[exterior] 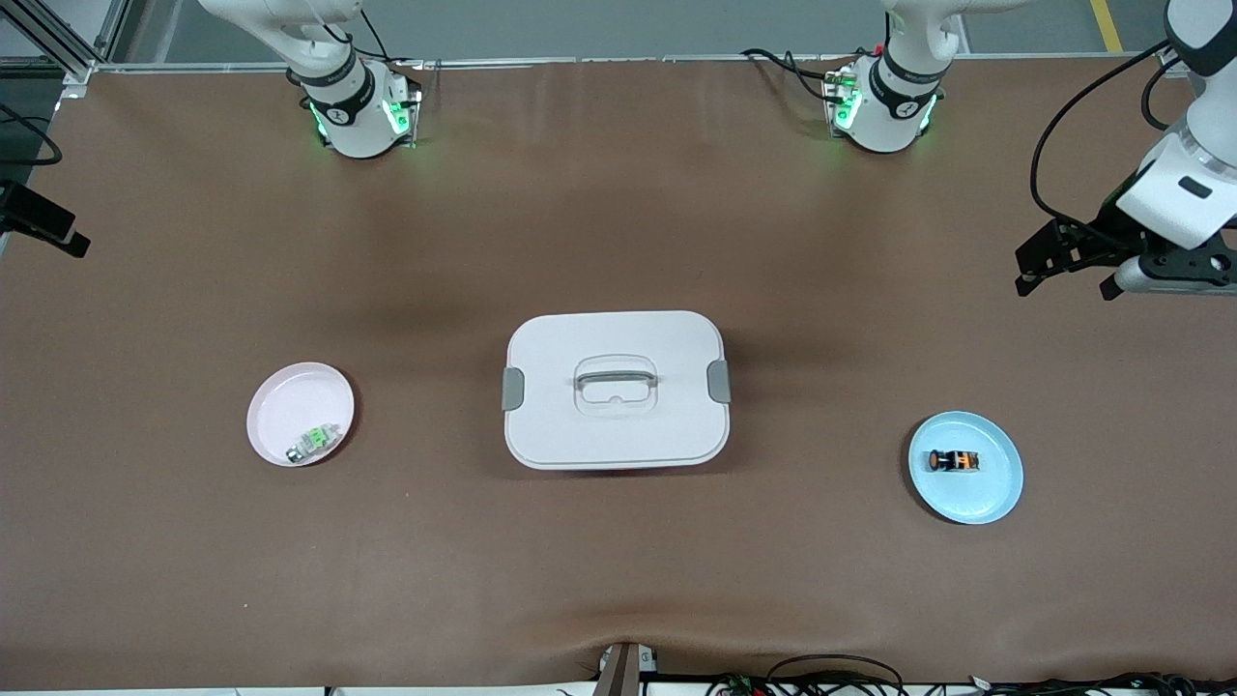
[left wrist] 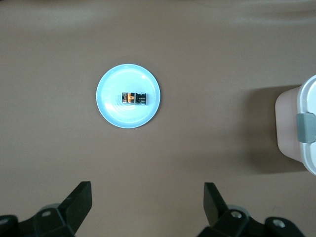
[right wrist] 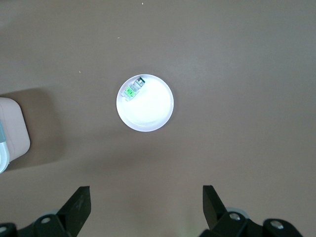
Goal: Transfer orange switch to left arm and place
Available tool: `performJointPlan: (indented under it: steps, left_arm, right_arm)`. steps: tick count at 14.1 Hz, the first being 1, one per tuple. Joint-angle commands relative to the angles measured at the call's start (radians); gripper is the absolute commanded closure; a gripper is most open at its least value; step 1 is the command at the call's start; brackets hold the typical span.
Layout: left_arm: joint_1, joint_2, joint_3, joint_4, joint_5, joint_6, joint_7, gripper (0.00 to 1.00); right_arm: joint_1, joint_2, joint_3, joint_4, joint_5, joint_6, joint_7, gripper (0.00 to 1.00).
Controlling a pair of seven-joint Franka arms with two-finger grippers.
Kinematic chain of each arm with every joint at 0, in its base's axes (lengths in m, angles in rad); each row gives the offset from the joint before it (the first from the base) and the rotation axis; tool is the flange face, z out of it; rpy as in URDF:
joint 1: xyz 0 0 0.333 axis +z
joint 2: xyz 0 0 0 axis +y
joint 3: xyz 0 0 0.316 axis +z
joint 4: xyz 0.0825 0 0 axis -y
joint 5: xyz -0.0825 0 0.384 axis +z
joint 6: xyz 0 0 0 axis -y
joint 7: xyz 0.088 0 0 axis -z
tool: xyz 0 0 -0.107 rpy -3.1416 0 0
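Observation:
The orange switch, a stubby black part with an orange band, lies on its side in a round blue plate toward the left arm's end of the table. The white lidded box sits mid-table. My left gripper hangs open and empty high over bare table at that end, looking down on the blue plate. My right gripper is open and empty too, high over the table near a pink plate; the front view shows only part of it.
A pink plate toward the right arm's end holds a small green-and-silver part. My right gripper sticks in at that end's table edge. Cables run along the edge nearest the front camera.

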Motion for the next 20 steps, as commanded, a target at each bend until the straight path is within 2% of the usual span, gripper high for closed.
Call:
performJointPlan:
  steps: [1, 4, 7, 10, 13, 20]
  left_arm:
    - [0.018, -0.088, -0.011, -0.088, 0.022, 0.013, 0.013, 0.00]
    - [0.006, -0.096, -0.002, -0.081, 0.022, 0.012, 0.011, 0.00]
    - [-0.016, -0.064, 0.015, 0.002, 0.021, 0.003, 0.011, 0.00]
    - [-0.157, 0.017, 0.159, 0.111, 0.021, -0.051, 0.008, 0.00]
    - [-0.152, 0.098, 0.164, 0.226, 0.022, -0.117, 0.008, 0.00]
    - [-0.117, 0.103, 0.140, 0.225, 0.022, -0.119, 0.011, 0.00]
  right_arm:
    - [-0.021, -0.014, 0.016, -0.002, 0.015, -0.003, 0.013, 0.00]
    - [-0.021, -0.014, 0.016, -0.002, 0.015, -0.003, 0.013, 0.00]
    - [-0.019, -0.014, 0.022, -0.001, 0.015, -0.002, 0.013, 0.00]
    - [-0.016, -0.014, 0.022, -0.001, 0.015, -0.002, 0.013, 0.00]
    - [-0.016, -0.014, 0.022, -0.001, 0.015, 0.000, 0.013, 0.00]
    - [-0.015, -0.014, 0.023, 0.001, 0.017, 0.000, 0.011, 0.00]
